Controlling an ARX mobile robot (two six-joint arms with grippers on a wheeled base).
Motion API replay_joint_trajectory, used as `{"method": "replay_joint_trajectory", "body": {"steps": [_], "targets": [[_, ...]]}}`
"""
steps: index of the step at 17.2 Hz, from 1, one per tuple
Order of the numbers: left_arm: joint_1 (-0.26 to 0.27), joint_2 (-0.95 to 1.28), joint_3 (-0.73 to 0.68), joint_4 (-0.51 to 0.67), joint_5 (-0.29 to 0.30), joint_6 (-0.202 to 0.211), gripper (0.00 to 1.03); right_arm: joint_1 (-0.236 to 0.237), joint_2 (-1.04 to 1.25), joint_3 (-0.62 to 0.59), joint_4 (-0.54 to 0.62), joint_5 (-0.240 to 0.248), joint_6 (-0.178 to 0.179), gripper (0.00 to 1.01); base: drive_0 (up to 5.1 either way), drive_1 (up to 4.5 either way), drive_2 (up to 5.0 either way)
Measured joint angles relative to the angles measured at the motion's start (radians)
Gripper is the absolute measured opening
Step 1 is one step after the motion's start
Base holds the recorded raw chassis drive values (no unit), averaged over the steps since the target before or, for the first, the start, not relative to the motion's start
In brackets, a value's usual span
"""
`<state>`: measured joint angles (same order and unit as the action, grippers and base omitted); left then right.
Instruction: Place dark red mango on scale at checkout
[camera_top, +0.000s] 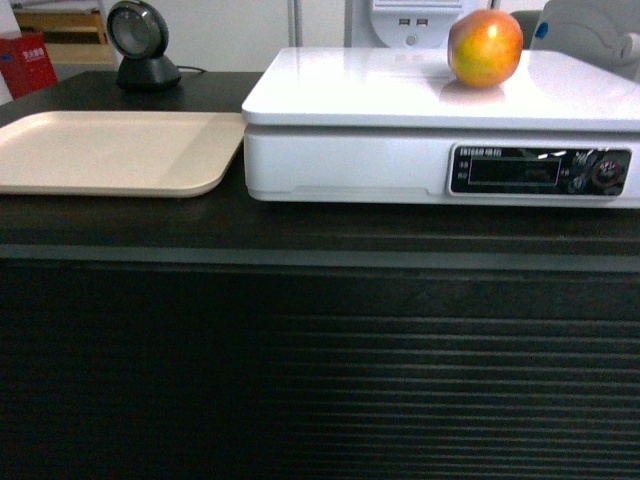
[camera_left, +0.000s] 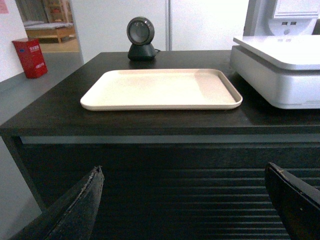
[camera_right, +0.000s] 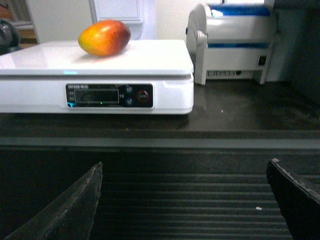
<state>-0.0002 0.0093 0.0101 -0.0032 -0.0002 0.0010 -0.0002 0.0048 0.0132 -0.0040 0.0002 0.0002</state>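
1. All three views are evenly lit from overhead; backgrounds read bright, almost washed out.
2. The scale (camera_top: 420, 85) top glares white, blowing out detail at the right of the head view.
3. The mango (camera_right: 104, 37) casts a soft, faint shadow beneath itself.
4. The bench (camera_top: 300, 350) front is dim, its slats murky.
5. Focus is slightly soft throughout, with visible grain.
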Motion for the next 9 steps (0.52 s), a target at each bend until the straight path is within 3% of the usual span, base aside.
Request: {"method": "replay_joint_trajectory", "body": {"steps": [9], "targets": [[0.0,0.0,0.0,0.0,0.0,0.0,0.98,0.0,0.0,0.0,0.0,0.0,-0.001,0.98,0.0,0.0,0.0]]}}
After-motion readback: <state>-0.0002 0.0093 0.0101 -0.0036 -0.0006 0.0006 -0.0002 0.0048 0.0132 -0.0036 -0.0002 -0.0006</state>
